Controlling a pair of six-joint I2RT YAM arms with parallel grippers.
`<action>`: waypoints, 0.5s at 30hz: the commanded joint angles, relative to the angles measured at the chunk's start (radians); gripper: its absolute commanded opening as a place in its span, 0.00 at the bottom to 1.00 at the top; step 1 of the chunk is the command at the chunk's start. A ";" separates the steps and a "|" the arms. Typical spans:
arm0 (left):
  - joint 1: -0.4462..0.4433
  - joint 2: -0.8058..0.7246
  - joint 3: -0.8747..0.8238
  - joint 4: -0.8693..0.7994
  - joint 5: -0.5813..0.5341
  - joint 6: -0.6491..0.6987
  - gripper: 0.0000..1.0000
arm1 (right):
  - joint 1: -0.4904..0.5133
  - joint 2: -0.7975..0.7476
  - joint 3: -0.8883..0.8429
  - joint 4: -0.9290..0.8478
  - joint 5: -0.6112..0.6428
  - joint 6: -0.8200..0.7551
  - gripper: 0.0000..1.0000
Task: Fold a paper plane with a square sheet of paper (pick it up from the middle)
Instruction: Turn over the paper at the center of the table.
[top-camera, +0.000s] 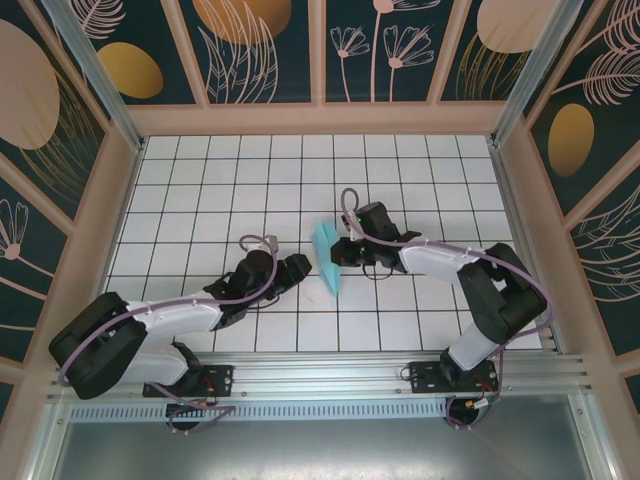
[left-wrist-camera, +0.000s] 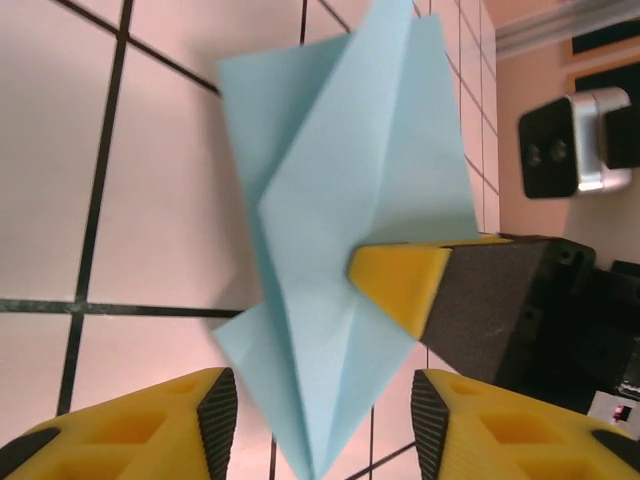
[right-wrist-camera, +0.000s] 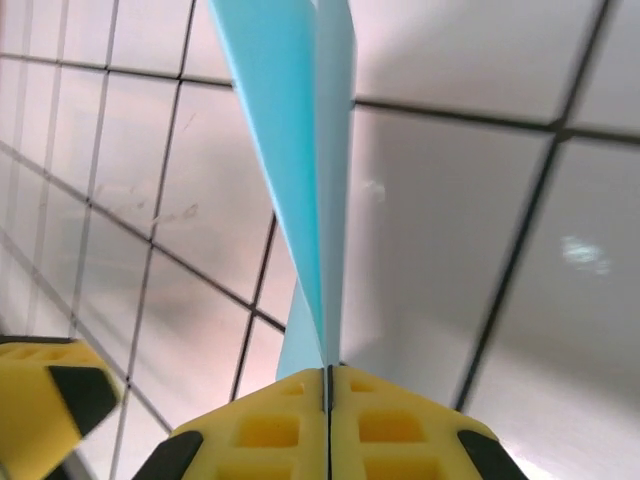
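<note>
White gridded tabletop (top-camera: 200, 180); creased pale-blue paper plane (top-camera: 327, 258), pointed, edge-up

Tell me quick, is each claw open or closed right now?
Left claw: open, holding nothing.
Right claw: closed, pinching the folded blue paper.

We find no text, label, brand, number or sign that we can read in any of the views
</note>
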 joint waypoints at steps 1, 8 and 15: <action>-0.002 -0.053 -0.016 -0.135 -0.126 0.013 0.56 | 0.005 -0.099 0.088 -0.267 0.249 -0.094 0.08; 0.005 -0.098 -0.027 -0.175 -0.177 0.022 0.57 | 0.034 -0.110 0.259 -0.660 0.693 -0.104 0.11; 0.024 -0.122 -0.045 -0.176 -0.183 0.028 0.58 | 0.161 0.068 0.376 -0.806 0.875 -0.042 0.11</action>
